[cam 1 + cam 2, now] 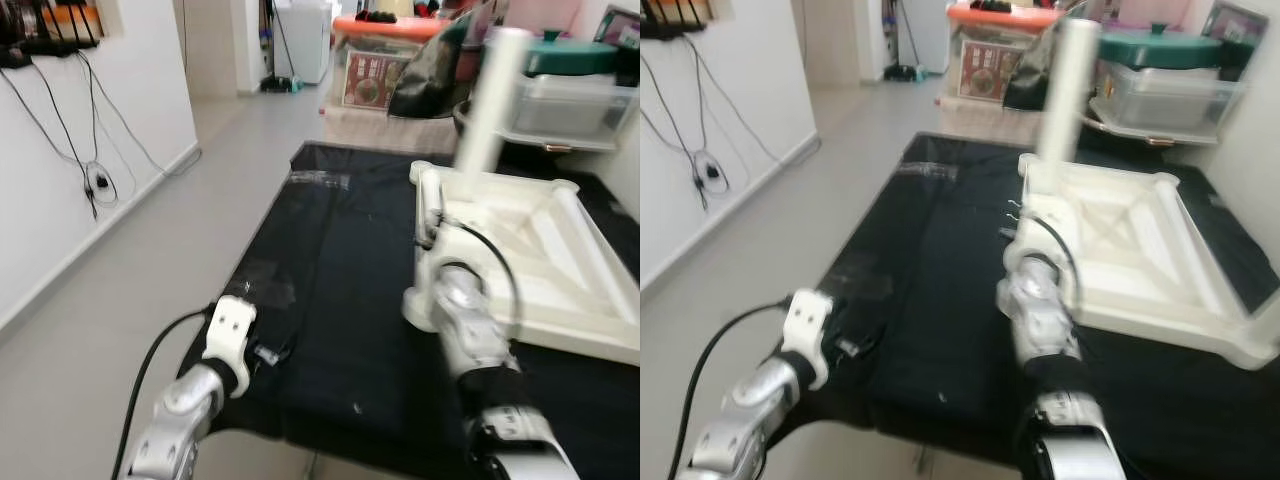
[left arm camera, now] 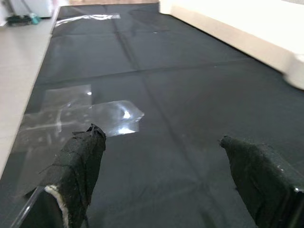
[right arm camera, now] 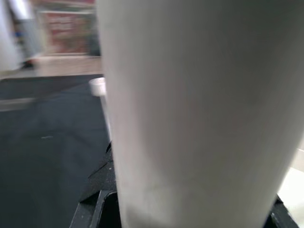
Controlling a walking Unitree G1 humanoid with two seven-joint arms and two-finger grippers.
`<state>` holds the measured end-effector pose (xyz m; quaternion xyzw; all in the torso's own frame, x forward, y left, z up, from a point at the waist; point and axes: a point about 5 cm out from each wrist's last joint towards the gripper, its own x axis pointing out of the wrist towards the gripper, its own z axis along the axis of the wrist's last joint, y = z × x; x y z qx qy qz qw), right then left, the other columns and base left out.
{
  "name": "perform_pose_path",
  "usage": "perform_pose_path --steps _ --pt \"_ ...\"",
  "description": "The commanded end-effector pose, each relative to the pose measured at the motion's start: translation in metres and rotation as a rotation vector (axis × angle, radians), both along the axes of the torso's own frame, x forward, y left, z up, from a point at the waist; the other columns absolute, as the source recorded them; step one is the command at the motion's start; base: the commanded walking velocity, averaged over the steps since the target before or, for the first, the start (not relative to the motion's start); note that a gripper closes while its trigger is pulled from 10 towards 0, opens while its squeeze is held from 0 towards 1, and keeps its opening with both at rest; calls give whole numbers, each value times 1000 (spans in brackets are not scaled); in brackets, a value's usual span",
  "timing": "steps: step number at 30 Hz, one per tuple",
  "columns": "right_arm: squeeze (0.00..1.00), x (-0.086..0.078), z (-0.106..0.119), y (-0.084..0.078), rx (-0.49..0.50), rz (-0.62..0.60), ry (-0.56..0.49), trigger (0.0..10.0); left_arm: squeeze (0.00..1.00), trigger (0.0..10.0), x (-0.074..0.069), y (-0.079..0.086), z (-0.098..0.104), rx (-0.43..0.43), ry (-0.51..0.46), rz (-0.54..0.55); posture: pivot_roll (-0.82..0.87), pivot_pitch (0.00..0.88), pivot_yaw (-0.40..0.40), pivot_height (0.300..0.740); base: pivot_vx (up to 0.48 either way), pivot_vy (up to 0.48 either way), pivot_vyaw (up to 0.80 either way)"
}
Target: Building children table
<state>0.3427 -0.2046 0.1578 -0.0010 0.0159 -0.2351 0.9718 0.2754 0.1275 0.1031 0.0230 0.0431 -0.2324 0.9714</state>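
Your right gripper has its jaws closed around a white table leg, which stands upright between the fingers. From the head camera, that leg rises at the near left corner of the upturned white tabletop, and your right arm reaches up to it from below. The tabletop lies underside up on the right half of a black mat, its ribs and rim facing the ceiling.

Your left gripper is wide open, fingers well apart and holding nothing, hovering low over the mat near its near left edge. Just ahead of it, patches of clear tape shine on the mat. The mat covers a table on a grey floor. Storage boxes stand beyond the mat's far edge.
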Motion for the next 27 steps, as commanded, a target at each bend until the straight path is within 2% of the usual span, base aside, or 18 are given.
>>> perform_pose_path --steps 1,2,3,4,5,6,7,8,9,11,13,14,17,18,19,20,23,27 --pt "0 -19 -35 0 14 -17 190 2941 0 10000 -1 -8 -1 -12 13 -33 3 0 -32 740 0 0 0" --pt "0 -19 -35 0 14 -17 190 2941 0 10000 -1 -8 -1 -12 13 -33 3 0 -32 740 0 0 0" --pt "0 -26 -31 4 -8 14 178 10000 0 10000 -1 -9 -1 -11 16 -43 -9 0 -23 740 0 0 0" --pt "0 -26 -31 4 -8 14 178 10000 0 10000 -1 -9 -1 -11 16 -43 -9 0 -23 740 0 0 0" --pt "0 -29 -24 16 -47 103 152 10000 0 10000 1 -10 -1 -8 17 -52 -15 0 -19 740 0 0 0" --pt "0 -28 -16 31 -25 200 81 10000 0 10000 3 -11 0 -5 14 -58 -14 0 -21 740 0 0 0" --pt "0 -28 -16 31 -25 200 81 10000 0 10000 3 -11 0 -5 14 -58 -14 0 -21 740 0 0 0" --pt "1000 -26 -5 43 -8 283 4 10000 0 10000 5 -12 2 -5 8 -59 -6 0 -26 740 0 0 0" --pt "1000 -26 -5 43 -8 283 4 10000 0 10000 5 -12 2 -5 8 -59 -6 0 -26 740 0 0 0" --pt "1000 -13 18 58 19 420 -85 10000 0 10000 5 -10 4 -9 0 -53 2 0 -32 740 0 0 0" --pt "1000 -13 18 58 19 420 -85 10000 0 10000 5 -10 4 -9 0 -53 2 0 -32 740 0 0 0" --pt "0 -6 25 60 17 459 -97 10000 0 10000 4 -9 3 -8 1 -48 1 0 -34 740 0 0 0" --pt "78 2 41 54 -2 496 -136 10000 0 10000 0 -7 0 -6 8 -42 10 0 -45 740 0 0 0" --pt "757 3 45 52 -10 512 -134 10000 0 10000 0 -7 -1 -5 10 -38 13 0 -50 740 0 0 0" --pt "757 3 45 52 -10 512 -134 10000 0 10000 0 -7 -1 -5 10 -38 13 0 -50 740 0 0 0" --pt "1000 2 51 49 -16 507 -146 10000 0 10000 -1 -7 0 -7 9 -33 15 0 -56 740 0 0 0" --pt "1000 1 53 47 -19 503 -151 10000 0 10000 -1 -6 0 -9 8 -29 15 0 -56 740 0 0 0" --pt "1000 -14 50 47 -55 471 -160 10000 0 10000 -3 -6 -1 -11 11 -25 9 0 -58 740 0 0 0"
